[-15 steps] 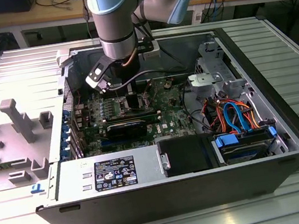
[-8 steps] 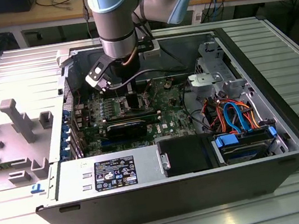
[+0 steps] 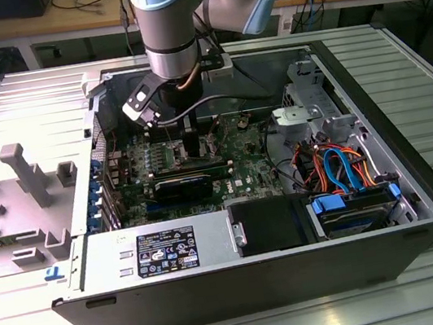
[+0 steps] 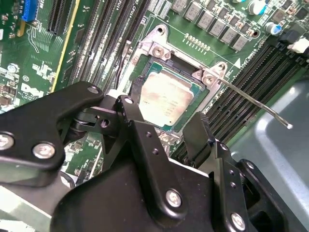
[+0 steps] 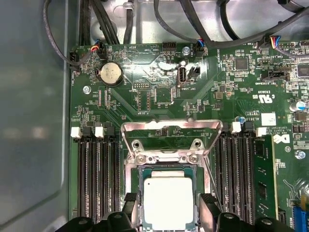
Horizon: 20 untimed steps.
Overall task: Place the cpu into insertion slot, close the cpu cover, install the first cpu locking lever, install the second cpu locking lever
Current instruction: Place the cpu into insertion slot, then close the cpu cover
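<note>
the cpu point(image 5: 168, 203) lies in the insertion slot point(image 5: 141, 193) between memory slots point(image 5: 96, 179); the cpu cover point(image 5: 171, 124) seemingly hinged open.

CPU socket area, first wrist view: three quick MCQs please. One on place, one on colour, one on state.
1. Where is the cpu?
A. Lifted clear above the board
B. Seated in the slot
C. On the grey tray outside the case

2. What colour is the board?
A. Red
B. Blue
C. Green

3. How does the cover stand?
A. Swung open, tilted up off the cpu
B. Shut down over the cpu
C. Taken off and gone from the board

Answers:
1 B: the cpu lies flat inside the rim of the slot.
2 C: the board is green all around the slot.
3 A: the cover stands tilted up beyond the slot, which leaves the cpu's top bare.
</note>
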Tool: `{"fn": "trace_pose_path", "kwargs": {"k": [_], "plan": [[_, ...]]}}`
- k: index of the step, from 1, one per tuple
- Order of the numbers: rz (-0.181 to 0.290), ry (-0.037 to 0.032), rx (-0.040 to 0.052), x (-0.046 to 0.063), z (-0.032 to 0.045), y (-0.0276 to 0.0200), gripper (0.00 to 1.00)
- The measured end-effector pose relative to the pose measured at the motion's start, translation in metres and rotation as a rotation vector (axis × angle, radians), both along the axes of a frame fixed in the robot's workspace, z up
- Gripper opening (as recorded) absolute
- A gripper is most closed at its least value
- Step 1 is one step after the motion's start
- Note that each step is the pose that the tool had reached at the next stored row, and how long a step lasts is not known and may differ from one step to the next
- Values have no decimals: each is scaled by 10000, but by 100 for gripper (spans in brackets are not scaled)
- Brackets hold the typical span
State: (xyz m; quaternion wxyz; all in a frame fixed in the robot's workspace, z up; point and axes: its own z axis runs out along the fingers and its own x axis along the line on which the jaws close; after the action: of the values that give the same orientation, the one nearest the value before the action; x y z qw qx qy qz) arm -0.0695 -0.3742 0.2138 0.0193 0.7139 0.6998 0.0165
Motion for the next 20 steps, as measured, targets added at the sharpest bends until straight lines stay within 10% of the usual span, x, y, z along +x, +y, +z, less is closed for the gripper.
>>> {"fn": "trace_pose_path", "kwargs": {"k": [10,20], "plan": [[0,46,-1,11,1,-1,11],[0,46,-2,16,8,-1,11]]}}
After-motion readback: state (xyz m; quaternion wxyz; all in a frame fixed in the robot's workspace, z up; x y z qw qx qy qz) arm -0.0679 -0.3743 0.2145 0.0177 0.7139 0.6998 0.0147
